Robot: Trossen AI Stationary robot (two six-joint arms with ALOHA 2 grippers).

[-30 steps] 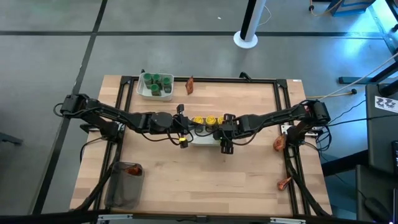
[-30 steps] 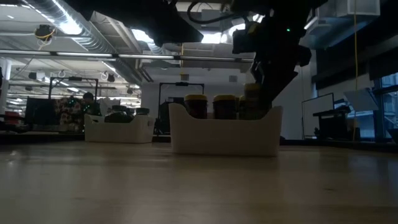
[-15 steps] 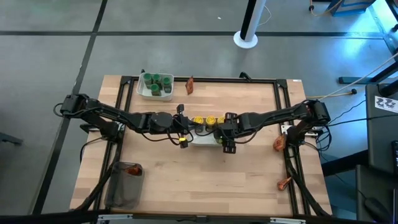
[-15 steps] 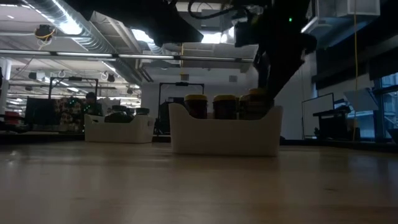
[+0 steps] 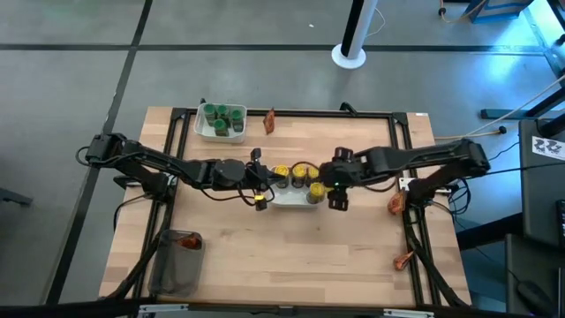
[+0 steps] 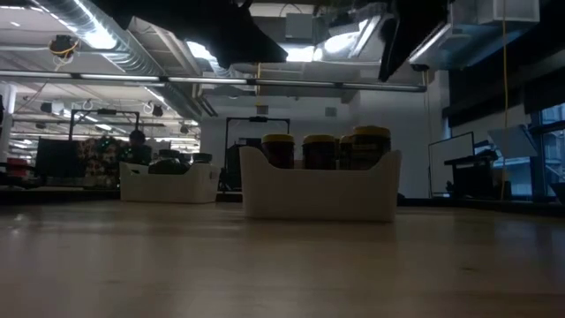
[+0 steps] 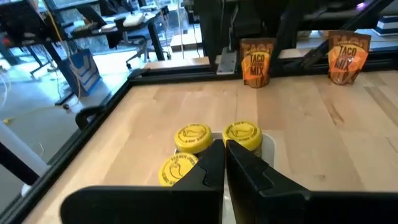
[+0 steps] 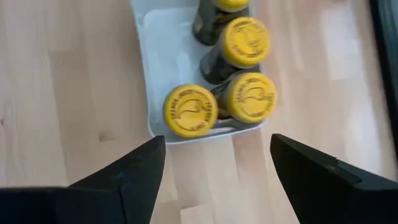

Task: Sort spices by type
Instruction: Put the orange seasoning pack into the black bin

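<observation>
Dim backlit low view; right wrist view slightly blurred

Topmost yellow-lidded jar (image 8: 224,12) cut off; white tray's (image 8: 149,74) far end too.

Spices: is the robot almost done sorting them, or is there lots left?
More than half looks done. The green-lidded jars sit together in the far white tray, and four yellow-lidded jars stand in the middle tray. One red-orange packet is in the clear tub. Nothing is in hand: the right gripper is open beside the middle tray, the left gripper shut. Three loose packets remain.
</observation>
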